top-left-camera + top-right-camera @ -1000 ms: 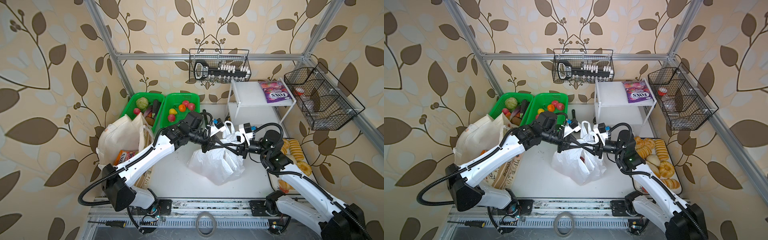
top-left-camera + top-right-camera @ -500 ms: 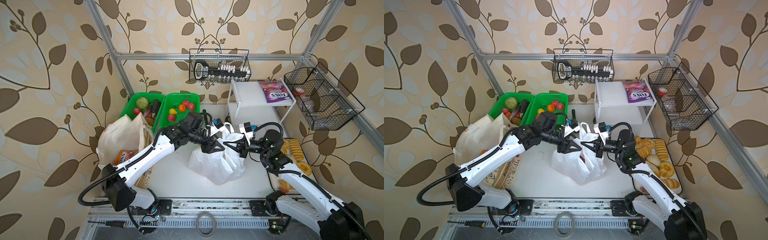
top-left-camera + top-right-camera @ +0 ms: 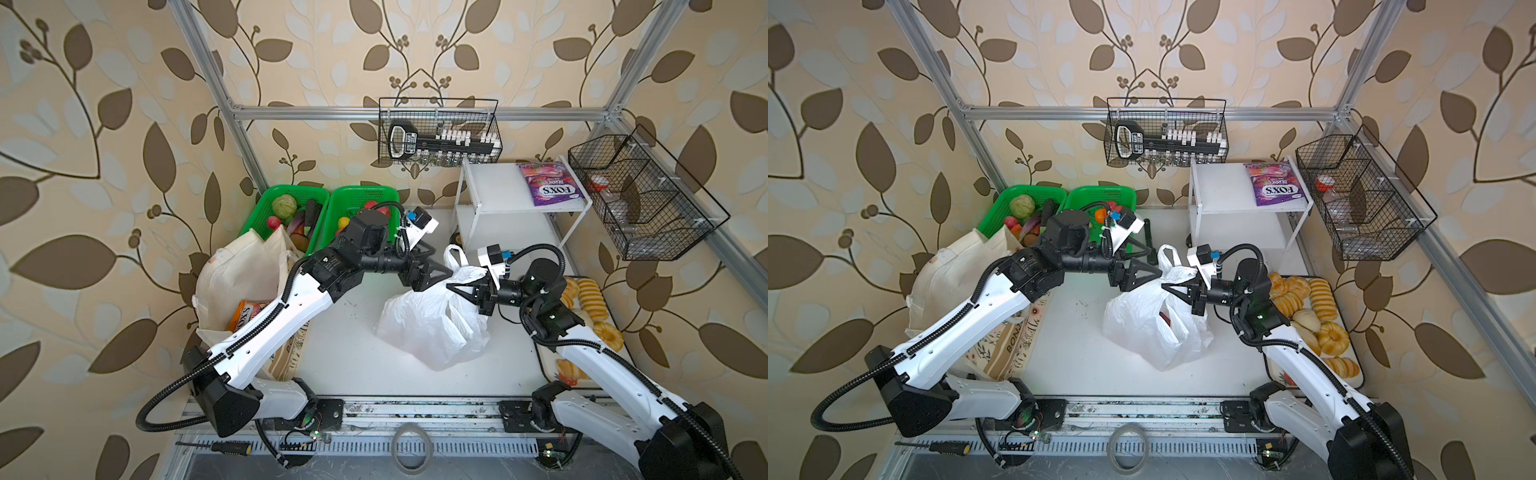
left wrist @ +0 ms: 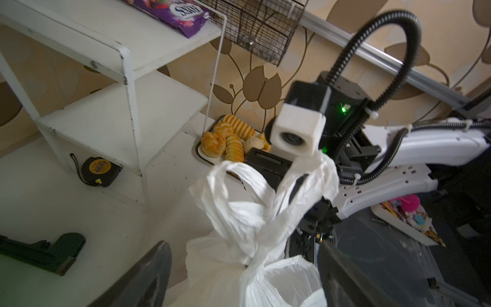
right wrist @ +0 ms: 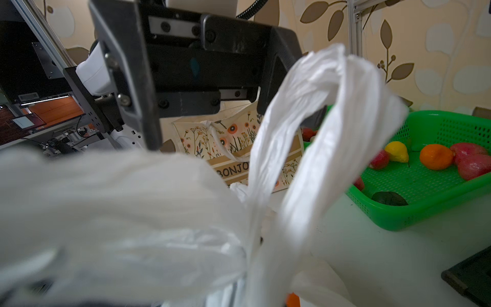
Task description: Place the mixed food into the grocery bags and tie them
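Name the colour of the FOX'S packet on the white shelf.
Purple with white lettering; the packet shows best in a top view.

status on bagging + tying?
Done: white plastic bag holds items; cloth tote holds the orange pouch. In hand: right gripper pinches the bag's crossed handles, left gripper open beside them. Left: tighten knot, bag purple packet, basket fruit, tie tote.
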You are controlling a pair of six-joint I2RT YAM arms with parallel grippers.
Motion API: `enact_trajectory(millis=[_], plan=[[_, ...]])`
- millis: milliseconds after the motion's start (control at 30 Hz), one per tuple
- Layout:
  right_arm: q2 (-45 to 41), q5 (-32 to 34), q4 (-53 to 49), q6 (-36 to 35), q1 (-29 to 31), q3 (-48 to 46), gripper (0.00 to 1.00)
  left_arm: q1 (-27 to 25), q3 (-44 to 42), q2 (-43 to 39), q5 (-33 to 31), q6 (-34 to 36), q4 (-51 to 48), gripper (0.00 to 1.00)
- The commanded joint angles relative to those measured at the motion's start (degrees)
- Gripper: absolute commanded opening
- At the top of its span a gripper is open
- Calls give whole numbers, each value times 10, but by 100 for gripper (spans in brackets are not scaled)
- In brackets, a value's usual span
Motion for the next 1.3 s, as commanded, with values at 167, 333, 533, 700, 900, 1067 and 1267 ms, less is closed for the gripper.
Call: enact_trajectory(millis=[167, 333, 533, 700, 900, 1067, 1267], plan=[[3, -11, -8, -13, -2, -2, 6, 3, 82, 84, 57, -89, 53, 66], [0, 7, -7, -1, -3, -2, 7, 4, 97, 97, 82, -88, 36, 16], [-1, 53, 9, 48, -3, -10, 8, 12, 45, 51, -41, -92, 24, 0], [-2, 92, 45, 95, -3, -27, 8, 13, -6, -2, -99, -105, 40, 0], [8, 124, 51, 132, -3, -32, 8, 13, -28, -30, -99, -112, 35, 0], [16, 144, 65, 172, -4, -32, 6, 13, -40, -42, -92, -128, 29, 0], [26, 183, 60, 238, -5, -25, 6, 12, -64, -49, -47, -173, 44, 0]])
